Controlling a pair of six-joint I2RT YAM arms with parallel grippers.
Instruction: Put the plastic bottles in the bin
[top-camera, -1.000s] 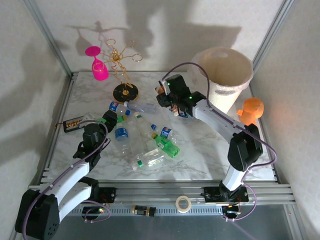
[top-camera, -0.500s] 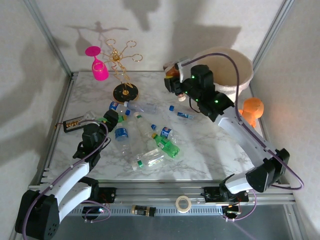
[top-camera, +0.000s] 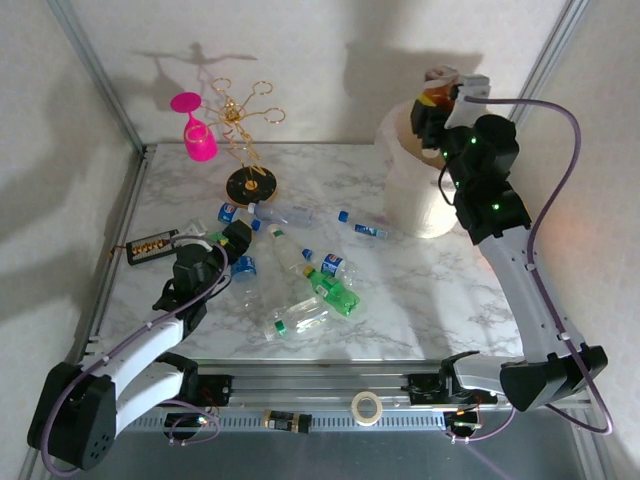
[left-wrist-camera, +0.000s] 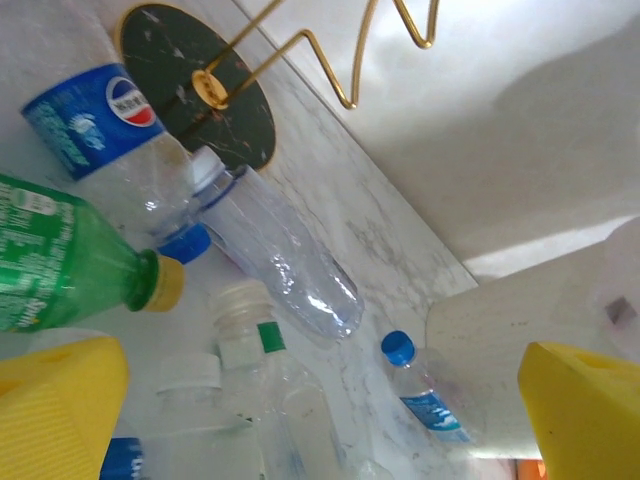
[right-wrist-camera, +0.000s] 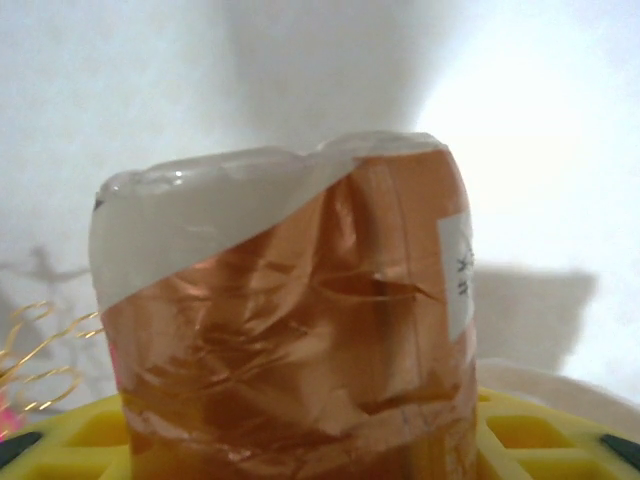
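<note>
The right gripper (top-camera: 436, 108) clamps a small clear plastic bottle with a crinkled brown label (right-wrist-camera: 290, 320) directly above the large round cream-white bin (top-camera: 405, 195), high enough to clear the rim for a drop. The left gripper (top-camera: 232, 243), its yellow fingers (left-wrist-camera: 55, 405) spread wide and empty, hovers low over the loose heap of clear and green bottles (top-camera: 300, 285) on the marble-patterned table (top-camera: 420, 290) (apparently lining up the next pick).

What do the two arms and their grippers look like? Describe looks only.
The left arm and right arm have white links, black joint housings and looping purple-grey cables. Green lights glow on the right arm. The left gripper has yellow ribbed finger pads.
</note>
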